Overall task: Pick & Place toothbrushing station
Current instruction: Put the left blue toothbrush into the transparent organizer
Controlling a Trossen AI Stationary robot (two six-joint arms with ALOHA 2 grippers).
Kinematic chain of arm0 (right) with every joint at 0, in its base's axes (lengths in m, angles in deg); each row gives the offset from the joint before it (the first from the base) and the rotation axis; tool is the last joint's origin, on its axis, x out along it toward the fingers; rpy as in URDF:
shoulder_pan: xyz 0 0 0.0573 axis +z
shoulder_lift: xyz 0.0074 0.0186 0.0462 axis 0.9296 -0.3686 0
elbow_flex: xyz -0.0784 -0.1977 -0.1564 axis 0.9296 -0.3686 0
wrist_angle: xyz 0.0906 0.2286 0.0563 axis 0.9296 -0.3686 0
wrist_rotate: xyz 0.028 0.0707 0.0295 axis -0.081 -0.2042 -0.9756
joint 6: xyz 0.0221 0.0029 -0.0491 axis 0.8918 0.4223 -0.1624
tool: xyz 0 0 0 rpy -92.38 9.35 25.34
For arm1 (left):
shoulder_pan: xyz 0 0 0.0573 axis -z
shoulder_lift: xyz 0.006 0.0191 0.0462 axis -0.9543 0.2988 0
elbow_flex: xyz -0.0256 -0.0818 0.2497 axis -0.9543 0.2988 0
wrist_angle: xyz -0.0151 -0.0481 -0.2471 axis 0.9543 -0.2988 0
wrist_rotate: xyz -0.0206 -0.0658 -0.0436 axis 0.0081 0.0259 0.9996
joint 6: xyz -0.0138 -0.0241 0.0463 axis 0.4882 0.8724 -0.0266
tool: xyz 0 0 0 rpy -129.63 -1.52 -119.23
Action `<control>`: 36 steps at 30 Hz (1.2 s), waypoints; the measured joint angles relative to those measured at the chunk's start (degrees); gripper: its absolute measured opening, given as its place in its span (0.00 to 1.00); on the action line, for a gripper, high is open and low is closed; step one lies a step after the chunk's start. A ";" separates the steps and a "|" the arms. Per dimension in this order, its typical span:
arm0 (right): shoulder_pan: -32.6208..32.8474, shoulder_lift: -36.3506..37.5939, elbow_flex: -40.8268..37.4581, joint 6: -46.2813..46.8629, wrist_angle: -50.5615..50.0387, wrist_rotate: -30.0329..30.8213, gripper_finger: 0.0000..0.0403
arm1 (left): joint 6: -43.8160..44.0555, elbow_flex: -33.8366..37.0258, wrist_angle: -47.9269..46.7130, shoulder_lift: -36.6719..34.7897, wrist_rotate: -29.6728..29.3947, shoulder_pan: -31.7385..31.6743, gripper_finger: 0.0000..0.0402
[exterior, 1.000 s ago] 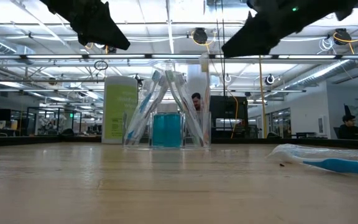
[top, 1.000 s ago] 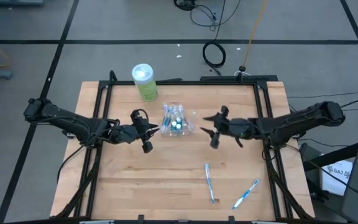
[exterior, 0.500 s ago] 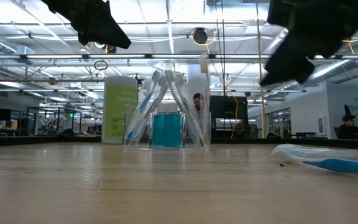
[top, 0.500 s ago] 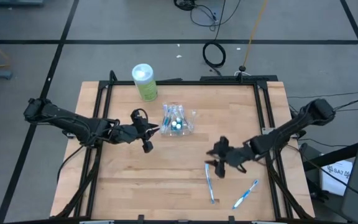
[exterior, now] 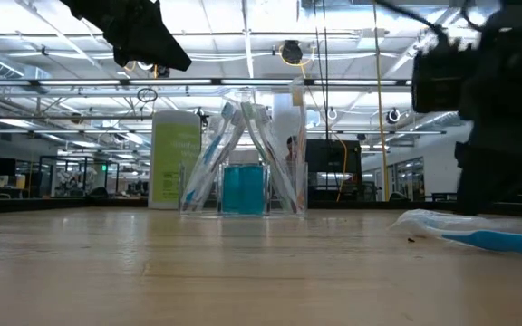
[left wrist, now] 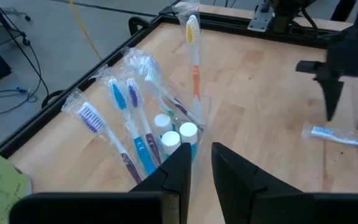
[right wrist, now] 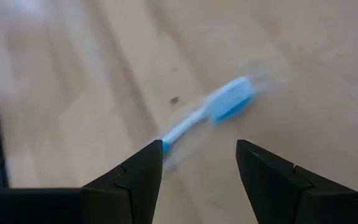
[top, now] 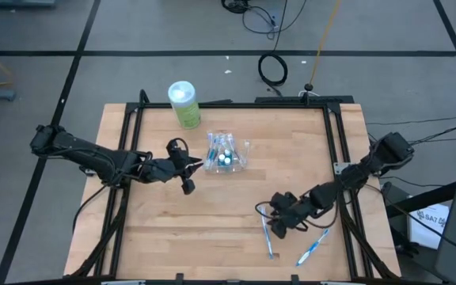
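Observation:
A clear holder [top: 226, 153] with several wrapped toothbrushes [left wrist: 135, 118] stands at the table's far middle. Two more blue-and-white toothbrushes lie flat on the wood near the front edge: one [top: 269, 244] below my right gripper and another [top: 313, 247] to its right. My right gripper [top: 275, 224] hangs low over the first toothbrush [right wrist: 211, 107], open, with its handle running under the left finger and touching nothing. My left gripper [top: 188, 172] hovers just left of the holder, its fingers [left wrist: 178, 167] a narrow gap apart and nothing between them.
A green canister [top: 184, 104] with a white lid stands at the table's far left edge, behind the holder. A black frame rail [top: 339, 150] runs along the table's sides. Bare wood lies between the holder and the loose toothbrushes.
My right gripper has swung from beside the holder toward the table's near edge and come down, rolling about its own line, until it hangs over the loose toothbrush. Its fingers have stayed open. The toothbrushes and holder have not moved.

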 joint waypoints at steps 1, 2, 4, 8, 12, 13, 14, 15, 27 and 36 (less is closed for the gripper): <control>-0.59 -0.01 0.00 0.85 -0.32 0.13 0.49 | 0.50 0.00 0.00 0.00 0.00 0.00 0.17; -1.30 0.00 0.00 1.54 -0.23 0.15 0.49 | 0.75 0.00 0.00 0.00 0.00 0.02 0.17; -2.58 0.04 0.02 1.87 0.28 0.22 0.49 | 0.91 0.00 0.00 0.00 0.01 0.00 0.17; -3.66 0.04 0.02 2.16 0.00 0.18 0.49 | 0.96 0.00 0.00 0.00 0.02 0.01 0.17; -3.74 0.04 0.02 4.84 0.06 0.12 0.49 | 0.96 0.00 -0.02 0.00 0.04 0.00 0.17; -3.70 0.04 0.02 5.04 0.09 0.10 0.49 | 0.96 0.00 0.00 0.00 0.04 0.00 0.17; -3.51 0.04 0.02 5.43 0.08 0.11 0.49 | 0.96 0.00 -0.02 0.00 0.04 0.01 0.17; -3.42 0.03 0.02 6.02 0.07 0.11 0.49 | 0.96 0.00 -0.02 0.00 0.04 0.00 0.17; -3.64 -6.17 0.22 5.35 6.02 -1.91 0.49 | 0.79 0.00 -0.06 0.00 0.13 0.00 0.17; -4.79 -6.74 0.08 -1.21 9.14 -3.44 0.37 | 0.79 0.00 -0.04 0.00 0.11 0.00 0.17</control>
